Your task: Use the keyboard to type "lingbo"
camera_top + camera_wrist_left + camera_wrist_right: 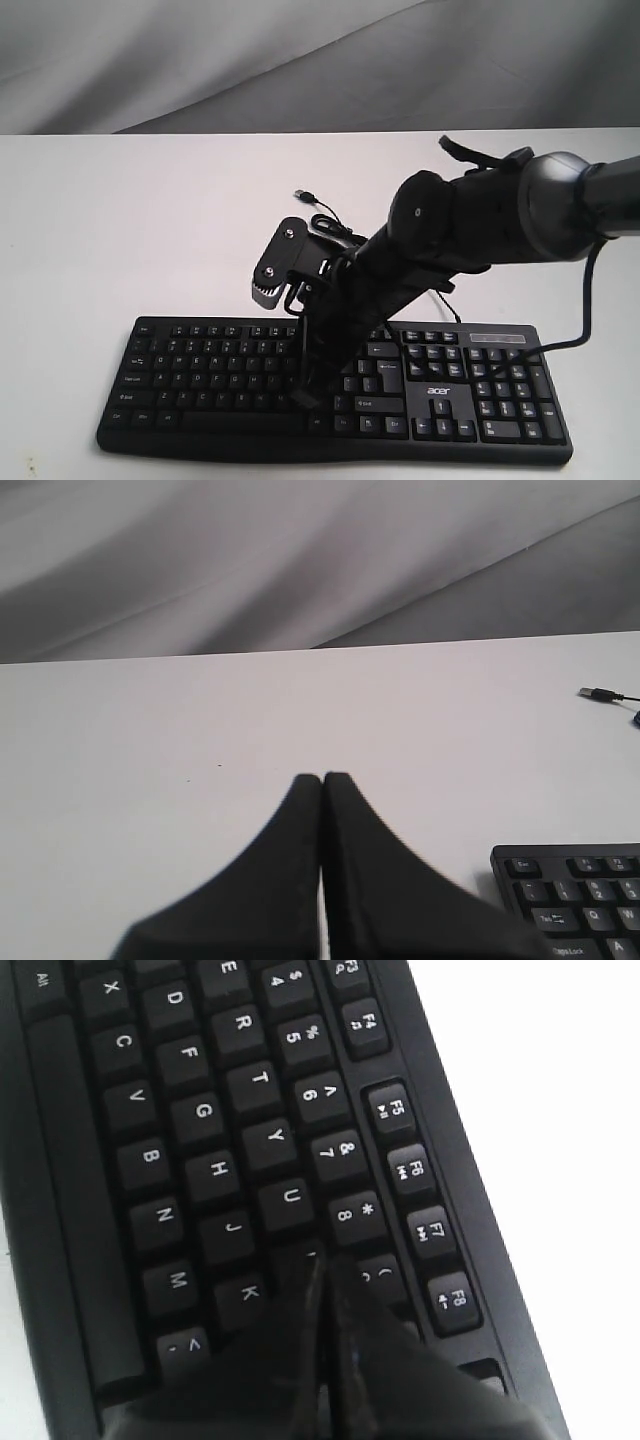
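The right wrist view shows the right gripper (322, 1265) clenched empty, its tips on the Acer keyboard (200, 370) beside the U key (288, 1200). The left gripper (322, 778), clenched too, hovers above the white table (120, 230), a keyboard corner nearby. A grey drape (200, 60) hangs behind.

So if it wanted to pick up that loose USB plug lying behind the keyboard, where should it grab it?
Probably by the dark moulded body of the USB plug, coming straight down from above and closing across its two long sides. It lies flat on the table with nothing touching it, and its cable trails off toward the keyboard, so the sides are free.
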Robot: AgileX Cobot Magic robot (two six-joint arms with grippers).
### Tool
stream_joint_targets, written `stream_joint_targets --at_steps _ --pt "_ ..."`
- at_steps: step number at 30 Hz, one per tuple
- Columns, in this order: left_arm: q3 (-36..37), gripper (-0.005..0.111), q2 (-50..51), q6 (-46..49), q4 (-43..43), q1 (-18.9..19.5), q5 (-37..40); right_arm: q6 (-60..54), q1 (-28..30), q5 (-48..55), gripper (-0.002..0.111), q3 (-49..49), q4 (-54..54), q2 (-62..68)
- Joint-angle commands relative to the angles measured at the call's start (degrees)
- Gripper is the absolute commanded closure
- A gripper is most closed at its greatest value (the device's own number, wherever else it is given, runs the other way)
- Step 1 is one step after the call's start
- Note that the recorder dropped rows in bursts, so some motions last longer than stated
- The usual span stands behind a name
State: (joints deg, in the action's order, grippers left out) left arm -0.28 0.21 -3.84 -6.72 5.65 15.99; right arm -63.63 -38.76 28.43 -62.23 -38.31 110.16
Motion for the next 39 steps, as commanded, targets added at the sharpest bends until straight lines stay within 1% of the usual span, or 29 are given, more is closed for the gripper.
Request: stream_joint_targets --at_steps 1,5,9,12,17,24,31,35,37,39 --pt "0.3 0.106 -0.2 -0.1 0.0 0.1 -0.7 -0.4 0.2 2.0 0.108 0.5 1.9 -3.8" --pt "0.3 0.106 -0.2 -0.1 0.0 0.1 -0.7 1.5 0.2 3.2 0.108 0.5 2.7 -10.1" --pt "0.3 0.106 -0.2 -0.1 0.0 0.1 -0.7 10.7 0.3 0.2 0.108 0.5 11.9 -21.6" --pt "0.3 0.106 -0.2 -0.1 0.0 0.1 -0.7 16.4 0.3 -3.1 0.108 0.5 15.4 -28.6" --pt "0.3 0.106 -0.2 -0.1 0.0 0.1 -0.7 21.1 0.3 -6.3 0.108 0.5 15.5 -39.2" --pt "0.3 0.106 -0.2 -0.1 0.0 0.1 -0.7 21.1 0.3 -6.9 0.108 0.5 14.2 -44.8" --pt "0.3 0.106 -0.2 -0.1 0.0 0.1 -0.7 21.1 0.3 -7.1 0.108 0.5 14.2 -46.2" --pt "0.3 0.106 -0.2 -0.1 0.0 0.1 -0.7 20.9 0.6 -13.2 0.108 0.5 16.6 -47.0" --pt "0.3 0.106 -0.2 -0.1 0.0 0.1 -0.7 24.9 1.8 -15.7 0.108 0.5 15.2 -47.5" --pt "0.3 0.106 -0.2 -0.1 0.0 0.1 -0.7 32.2 3.9 -16.4 0.108 0.5 15.2 -48.0"
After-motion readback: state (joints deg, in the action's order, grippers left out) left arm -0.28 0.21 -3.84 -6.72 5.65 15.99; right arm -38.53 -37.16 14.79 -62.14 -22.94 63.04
